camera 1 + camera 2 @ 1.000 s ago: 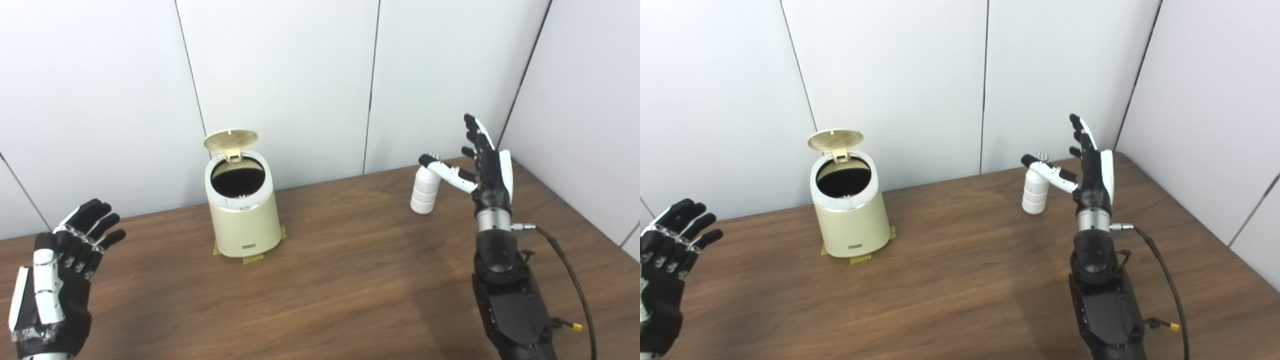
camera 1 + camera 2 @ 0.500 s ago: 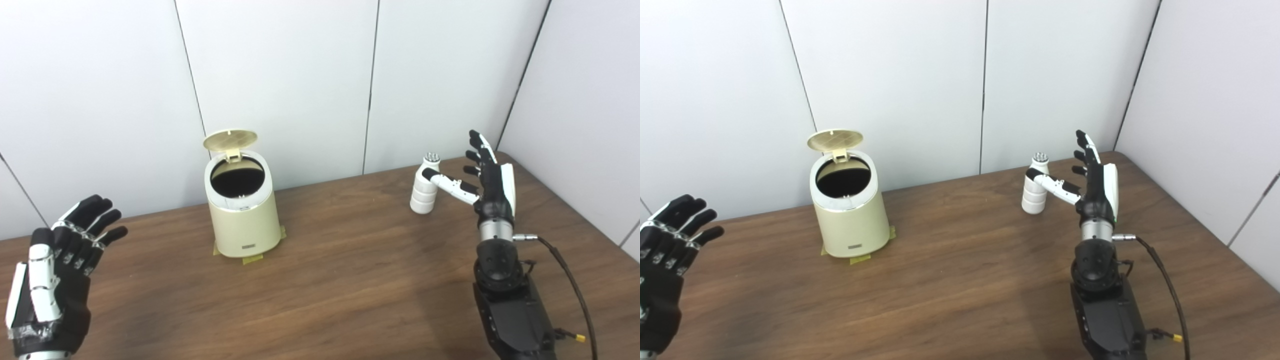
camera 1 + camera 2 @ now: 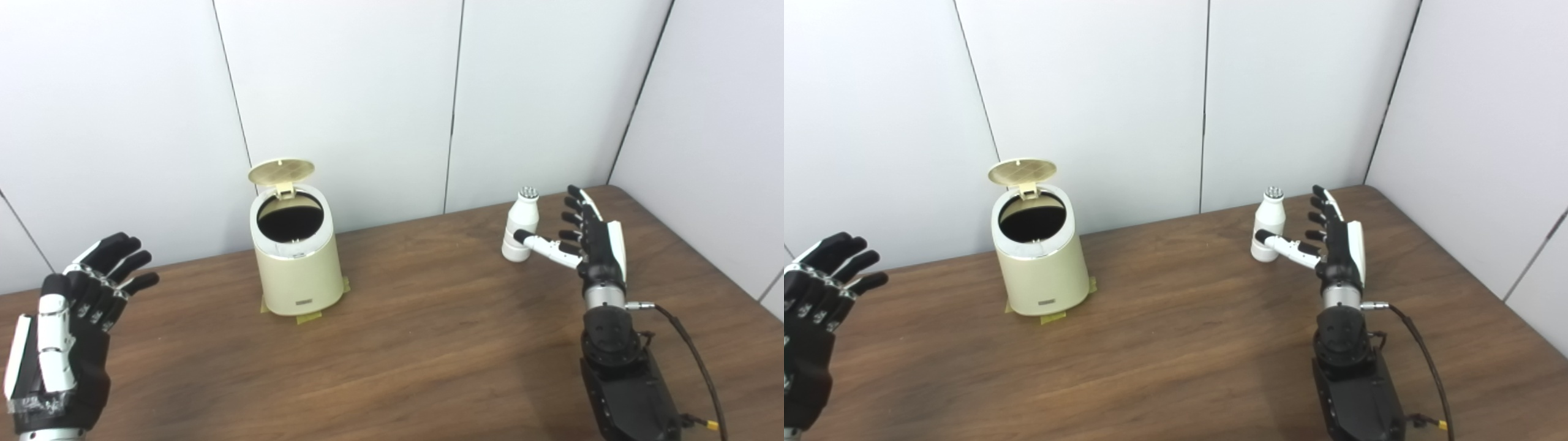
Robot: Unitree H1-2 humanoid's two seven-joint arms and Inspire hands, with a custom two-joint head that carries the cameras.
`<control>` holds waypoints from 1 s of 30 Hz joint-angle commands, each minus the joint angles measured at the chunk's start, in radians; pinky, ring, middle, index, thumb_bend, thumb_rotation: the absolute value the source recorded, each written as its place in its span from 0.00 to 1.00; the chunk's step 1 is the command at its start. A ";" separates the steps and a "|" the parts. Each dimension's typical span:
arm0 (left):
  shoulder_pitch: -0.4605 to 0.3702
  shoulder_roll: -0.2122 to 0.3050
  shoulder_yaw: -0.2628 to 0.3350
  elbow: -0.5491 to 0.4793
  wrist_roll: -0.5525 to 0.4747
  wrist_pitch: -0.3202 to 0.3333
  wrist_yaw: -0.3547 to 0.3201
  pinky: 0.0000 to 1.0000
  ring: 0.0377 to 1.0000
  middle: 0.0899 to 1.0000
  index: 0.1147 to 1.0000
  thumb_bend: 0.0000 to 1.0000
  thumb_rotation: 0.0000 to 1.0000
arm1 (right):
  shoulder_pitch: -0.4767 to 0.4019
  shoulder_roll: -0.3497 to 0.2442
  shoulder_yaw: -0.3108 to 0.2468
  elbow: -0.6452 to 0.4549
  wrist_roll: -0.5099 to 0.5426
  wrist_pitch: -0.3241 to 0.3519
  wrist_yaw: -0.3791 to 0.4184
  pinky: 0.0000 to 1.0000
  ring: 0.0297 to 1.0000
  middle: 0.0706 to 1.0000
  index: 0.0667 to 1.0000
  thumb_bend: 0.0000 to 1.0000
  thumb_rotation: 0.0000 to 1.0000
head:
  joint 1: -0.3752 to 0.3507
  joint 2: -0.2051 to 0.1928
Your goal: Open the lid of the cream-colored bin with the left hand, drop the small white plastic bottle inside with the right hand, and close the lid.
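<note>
The cream-colored bin (image 3: 297, 264) stands on the wooden table, left of centre, with its round lid (image 3: 281, 171) flipped up and the dark opening showing. The small white plastic bottle (image 3: 521, 225) stands upright at the far right of the table. My right hand (image 3: 589, 241) is open just right of the bottle, its thumb reaching in front of the bottle's base. My left hand (image 3: 70, 324) is open and empty at the left edge, well apart from the bin.
The wooden table (image 3: 429, 343) meets white wall panels at the back and right. Yellow tape pieces (image 3: 309, 318) lie under the bin's base. A black cable (image 3: 695, 355) trails from my right wrist.
My right hand has come down from above bottle height to beside the bottle's lower part, thumb now near its base. The left hand has barely moved. The lid stays up.
</note>
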 commanded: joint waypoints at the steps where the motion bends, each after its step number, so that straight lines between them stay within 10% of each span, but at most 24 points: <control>1: -0.039 0.009 0.002 -0.031 -0.003 -0.033 -0.005 0.73 0.80 0.81 0.78 0.31 0.98 | -0.038 -0.024 0.000 -0.002 -0.009 -0.006 -0.004 0.69 0.80 0.85 0.88 0.90 0.27 | -0.001 0.001; 11: -0.038 0.004 0.003 -0.056 -0.002 -0.020 0.012 0.73 0.80 0.79 0.76 0.31 0.98 | -0.087 -0.037 0.003 0.077 0.028 -0.017 0.019 0.52 0.68 0.82 0.88 0.88 0.20 | 0.002 0.008; 17: -0.036 -0.003 0.011 -0.093 -0.023 0.007 0.027 0.76 0.82 0.81 0.77 0.31 0.99 | -0.118 -0.051 0.015 0.096 0.036 0.022 0.045 0.72 0.85 0.89 0.90 0.88 0.24 | 0.004 0.013; 30: -0.034 -0.010 0.016 -0.138 -0.056 0.037 0.039 0.73 0.80 0.79 0.75 0.30 0.96 | -0.193 -0.085 0.058 0.178 -0.006 0.067 0.030 0.68 0.78 0.83 0.85 0.90 0.27 | 0.006 0.014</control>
